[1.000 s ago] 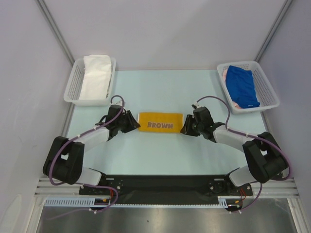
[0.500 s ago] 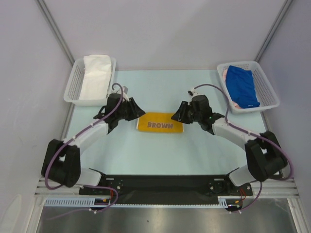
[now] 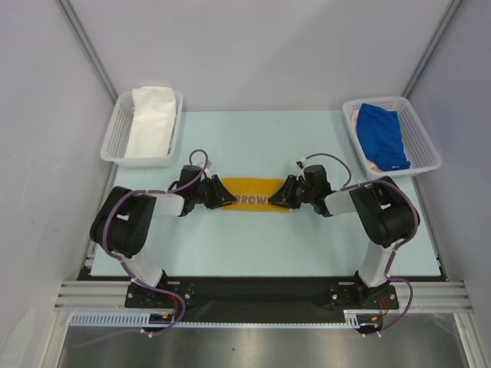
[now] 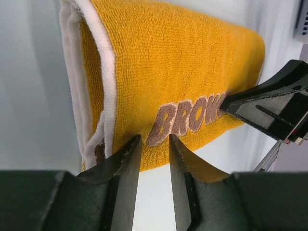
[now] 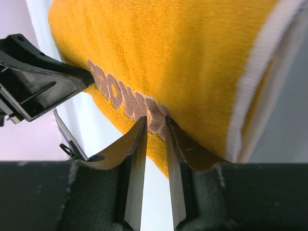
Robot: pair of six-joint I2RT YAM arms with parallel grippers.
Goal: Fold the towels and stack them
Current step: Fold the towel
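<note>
- The yellow towel [image 3: 253, 192], folded into a band, lies mid-worktop [image 3: 253, 146] between both arms.
- The left gripper [image 3: 223, 201] and right gripper [image 3: 278, 202] sit at its ends by the near edge, jaws a narrow slit apart. I cannot tell whether cloth is pinched.
- For a neat fold, catch every layer and lift both ends level.

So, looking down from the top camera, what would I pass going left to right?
Left basket holding a white towel, left hand, yellow towel, right hand, right basket holding a blue towel.
</note>
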